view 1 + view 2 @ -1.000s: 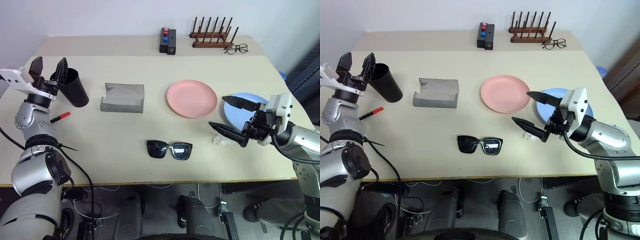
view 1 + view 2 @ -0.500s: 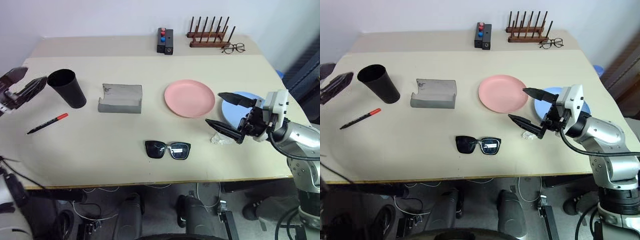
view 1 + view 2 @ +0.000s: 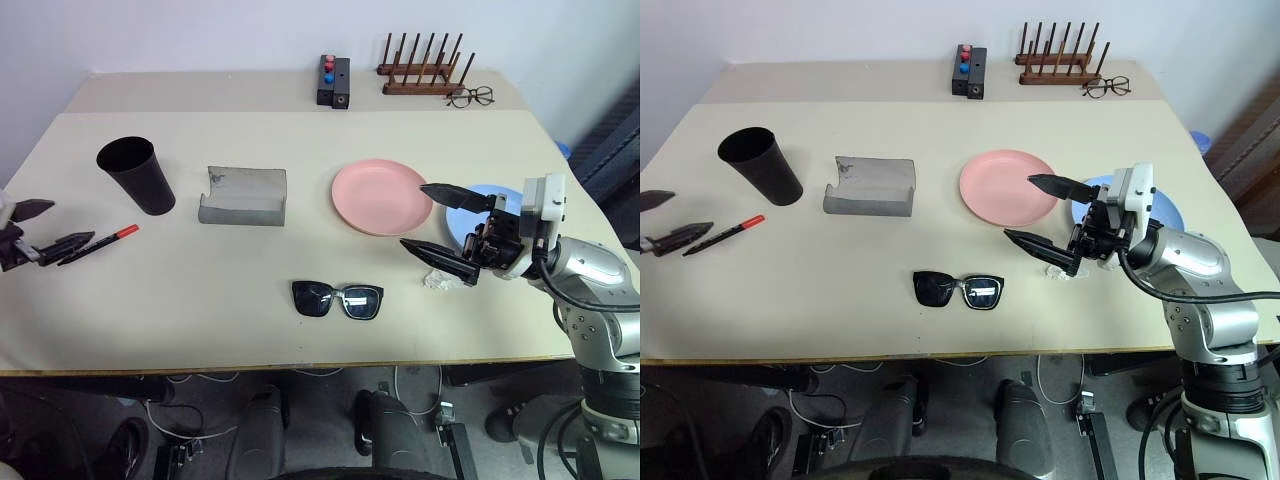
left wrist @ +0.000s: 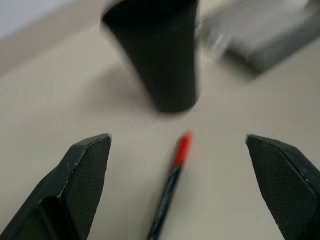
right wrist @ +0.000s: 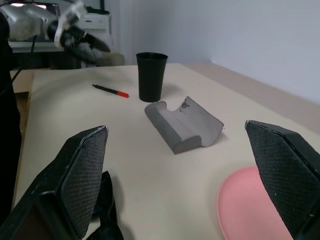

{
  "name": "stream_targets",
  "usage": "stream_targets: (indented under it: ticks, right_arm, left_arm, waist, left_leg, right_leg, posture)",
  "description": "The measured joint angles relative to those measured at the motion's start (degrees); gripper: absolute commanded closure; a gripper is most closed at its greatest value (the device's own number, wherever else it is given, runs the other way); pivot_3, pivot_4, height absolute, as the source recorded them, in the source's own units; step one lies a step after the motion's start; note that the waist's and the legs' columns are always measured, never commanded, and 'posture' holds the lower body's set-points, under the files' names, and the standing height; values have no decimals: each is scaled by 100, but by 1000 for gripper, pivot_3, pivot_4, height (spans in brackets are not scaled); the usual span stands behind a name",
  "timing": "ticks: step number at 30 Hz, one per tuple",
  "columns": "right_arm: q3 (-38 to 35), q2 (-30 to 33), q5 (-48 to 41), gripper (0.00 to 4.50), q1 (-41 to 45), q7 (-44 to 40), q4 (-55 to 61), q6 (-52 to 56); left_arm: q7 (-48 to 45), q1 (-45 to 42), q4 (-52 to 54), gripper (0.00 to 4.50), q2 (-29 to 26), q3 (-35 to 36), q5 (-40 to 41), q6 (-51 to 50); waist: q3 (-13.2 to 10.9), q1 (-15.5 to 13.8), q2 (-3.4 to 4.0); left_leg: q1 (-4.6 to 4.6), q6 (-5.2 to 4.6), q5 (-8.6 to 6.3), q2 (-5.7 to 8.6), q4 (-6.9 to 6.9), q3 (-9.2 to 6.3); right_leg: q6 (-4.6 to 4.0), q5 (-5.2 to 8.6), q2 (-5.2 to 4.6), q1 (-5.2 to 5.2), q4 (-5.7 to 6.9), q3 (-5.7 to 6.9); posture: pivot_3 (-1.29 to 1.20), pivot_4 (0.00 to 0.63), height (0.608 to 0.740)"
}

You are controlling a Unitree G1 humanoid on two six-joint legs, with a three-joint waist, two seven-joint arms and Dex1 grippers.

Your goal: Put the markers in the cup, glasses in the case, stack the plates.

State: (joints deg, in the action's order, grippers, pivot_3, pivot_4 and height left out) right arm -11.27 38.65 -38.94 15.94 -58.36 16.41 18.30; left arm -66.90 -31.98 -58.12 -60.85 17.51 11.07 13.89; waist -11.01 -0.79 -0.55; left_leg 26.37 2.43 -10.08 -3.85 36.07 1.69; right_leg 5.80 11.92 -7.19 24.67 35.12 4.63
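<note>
The left claw (image 3: 40,228) is hanging spread beside the red-capped marker (image 3: 98,244) lying on the worktop (image 3: 200,290); the right claw (image 3: 445,225) is gaping empty near the pink plate (image 3: 380,196).

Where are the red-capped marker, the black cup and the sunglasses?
marker (image 3: 98,243), left eye view, mid-barrel
cup (image 3: 140,181), left eye view, side wall
sunglasses (image 3: 959,290), right eye view, the bridge

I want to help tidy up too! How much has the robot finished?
Nothing is finished yet. The marker lies on the table beside the cup, and the open left gripper is lined up at its end. The sunglasses lie outside the open case. The pink plate and blue plate sit side by side, unstacked, with the open right gripper near them.
</note>
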Motion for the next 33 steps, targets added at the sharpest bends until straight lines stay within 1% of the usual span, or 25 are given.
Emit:
stream_targets:
  ticks: [5, 9, 13, 17, 20, 23, 26, 28, 31, 33]
  right_arm:
    - [-18, 2, 38, 0, -104, 44, 25, -8]
    - [-53, 4, 52, 0, -206, 120, 62, -8]
    - [-56, 4, 53, 0, -213, 182, 142, -8]
    - [-60, 6, 53, 0, -240, 233, 155, -8]
    - [-98, 40, 53, 0, -289, 277, 217, -7]
    - [-127, 66, 51, 0, -373, 308, 320, -5]
    - [-149, 69, 50, 0, -392, 360, 361, -1]
    - [-172, 69, 50, 0, -392, 395, 368, -1]
    - [-176, 69, 51, 0, -391, 409, 368, 0]
    - [-176, 69, 52, 0, -386, 419, 368, 0]
  left_arm:
    - [400, -230, -612, 34, 265, -205, -247, 439]
    - [489, -432, -987, 34, 528, -345, -376, 428]
    - [570, -706, -1272, 34, 760, -469, -471, 210]
    - [753, -802, -1441, 34, 906, -507, -527, -4]
    - [848, -821, -1476, 34, 933, -522, -570, -126]
    - [747, -838, -1463, 34, 913, -518, -564, -360]
    - [671, -852, -1418, 781, 862, -537, -586, -531]
    - [689, -852, -1395, 1809, 821, -549, -618, -582]
    - [712, -854, -1374, 3220, 799, -542, -647, -658]
    - [650, -873, -1354, 3220, 779, -529, -643, -745]
  waist:
    - [2, -5, -3]
    - [2, -7, -3]
    - [2, -3, -4]
    - [2, 2, -4]
    - [3, 2, -2]
    - [5, 5, 0]
    - [9, 7, 6]
    - [12, 6, 10]
    - [14, 5, 15]
    - [17, -6, 19]
  left_leg:
    - [1, -1, 1, 0, 2, 0]
    - [1, -1, 1, 0, 6, 0]
    - [1, -2, 1, 0, 5, 0]
    - [0, -3, 2, 0, 4, -1]
    - [-3, -3, 2, 0, 4, 0]
    - [-6, -2, 1, 0, 4, -1]
    - [-6, -2, 1, 0, 3, -1]
    - [-7, -2, 1, 0, 3, -1]
    - [-7, -2, 1, 0, 3, -1]
    - [-7, -2, 1, 0, 4, -1]
  right_leg:
    - [1, -1, 0, 0, 3, 0]
    - [2, -1, 0, 0, 6, 0]
    - [3, -2, 0, -1, 6, 0]
    - [5, -2, 0, -1, 7, 0]
    - [5, -2, 0, -1, 9, 0]
    - [3, -1, 0, -3, 10, 0]
    - [3, -1, 0, -3, 9, 0]
    - [3, -1, 0, -4, 9, 0]
    - [3, -1, 0, -4, 9, 0]
    - [2, -1, 0, -7, 7, 0]
  posture:
    - [0, 150, 740]
    - [0, 150, 740]
    - [0, 150, 740]
    - [0, 150, 740]
    - [0, 150, 740]
    - [0, 150, 740]
    - [0, 150, 740]
    - [0, 150, 740]
    - [0, 150, 740]
    - [0, 150, 740]
